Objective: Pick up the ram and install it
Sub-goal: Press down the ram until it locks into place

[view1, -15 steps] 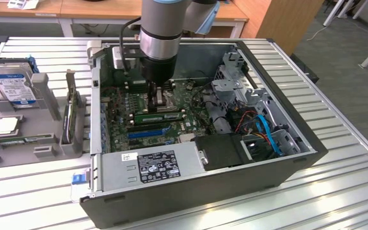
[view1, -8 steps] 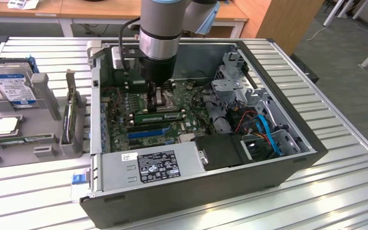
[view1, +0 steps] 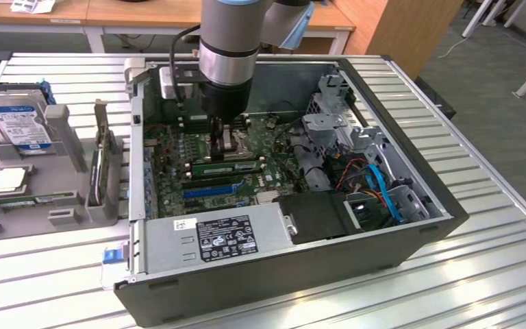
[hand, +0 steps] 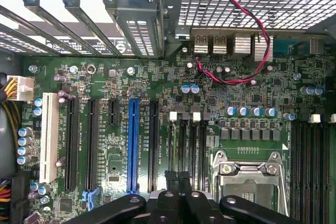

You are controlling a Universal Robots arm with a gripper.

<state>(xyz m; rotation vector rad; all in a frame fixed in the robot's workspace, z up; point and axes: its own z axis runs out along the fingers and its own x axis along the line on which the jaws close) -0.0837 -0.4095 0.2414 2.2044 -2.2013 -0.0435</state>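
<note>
In the exterior view, one arm reaches down into one open computer case (view1: 400,205) on the table (view1: 482,274); its jaws (view1: 229,147) are down at the motherboard, just above one green ram stick (view1: 227,166) lying along the slots near one blue slot (view1: 213,190). One hard drive (view1: 14,120) stands in a rack well apart. In the wrist view, the jaws (hand: 178,179) are shut, fingertips together over the memory slots (hand: 190,150), holding nothing I can make out. Pressing down off-line here could, I judge, jam or crack a slot or leave the ram half seated.
</note>
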